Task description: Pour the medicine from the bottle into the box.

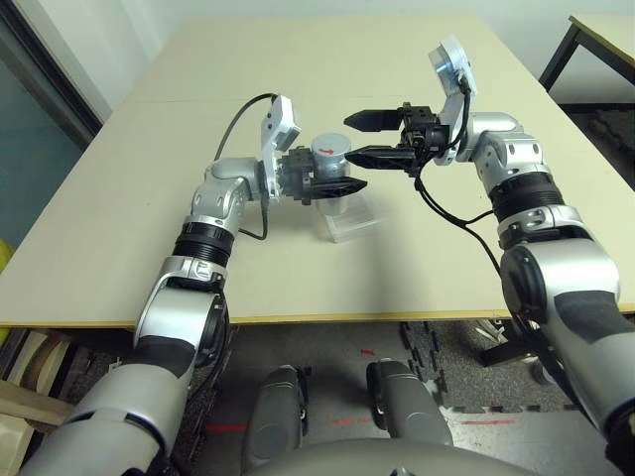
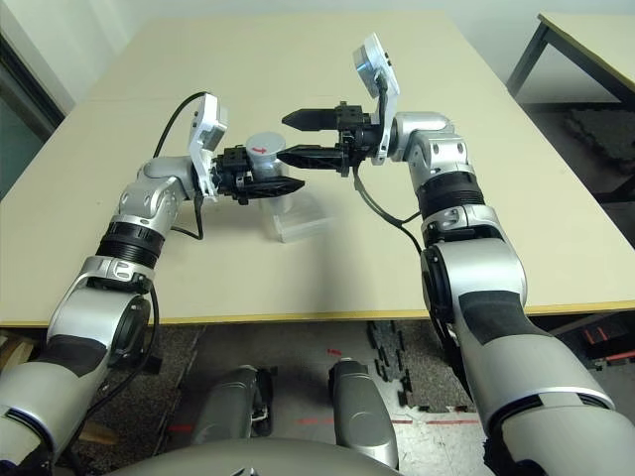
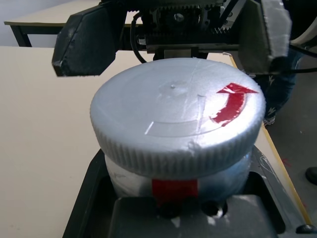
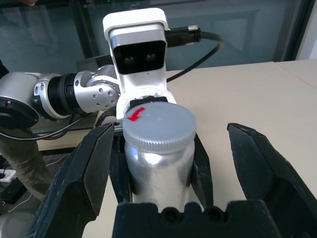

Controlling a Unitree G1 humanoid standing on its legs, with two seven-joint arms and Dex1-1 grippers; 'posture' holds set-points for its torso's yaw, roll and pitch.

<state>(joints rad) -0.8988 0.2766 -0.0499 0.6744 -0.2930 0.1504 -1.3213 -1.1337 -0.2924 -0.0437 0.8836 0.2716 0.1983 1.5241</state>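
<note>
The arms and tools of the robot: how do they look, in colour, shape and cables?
Both arms are glossy silver with black ribbed joint bands. The left tool and the right tool each have two black, pointed fingers. Above each wrist sits a white camera housing, and a black cable loops from each along the forearm.

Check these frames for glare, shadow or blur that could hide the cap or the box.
Left wrist view: cap sharp, its top washed pale by light, red arrow clear. Right wrist view: bright sheen on the bottle, near fingers soft. Left eye view: the clear box is faint, partly in the arms' shadow.
</note>
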